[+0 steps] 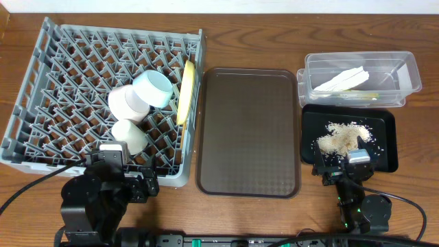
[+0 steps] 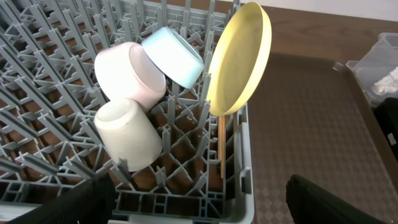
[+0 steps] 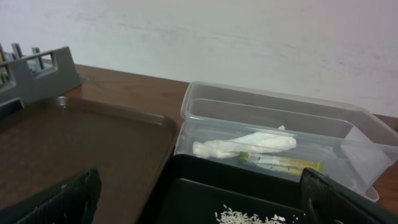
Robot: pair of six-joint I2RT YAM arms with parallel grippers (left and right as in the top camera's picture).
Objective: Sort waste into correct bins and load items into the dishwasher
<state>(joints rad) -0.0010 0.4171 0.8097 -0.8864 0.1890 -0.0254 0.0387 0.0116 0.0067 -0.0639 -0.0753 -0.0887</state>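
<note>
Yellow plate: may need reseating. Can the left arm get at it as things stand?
Probably yes: the yellow plate stands on edge at the dish rack wall, unobstructed before the open left claw.

dish rack (image 1: 27, 75) at left, serving tray (image 1: 248, 130) in the middle, tub (image 1: 409, 72) behind shallow tray (image 1: 385, 140) at right.

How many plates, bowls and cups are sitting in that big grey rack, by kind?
Plates: 1 (yellow plate)
Bowls: 2 (white bowl, light blue bowl)
Cups: 1 (white cup)
Total: 4
</note>
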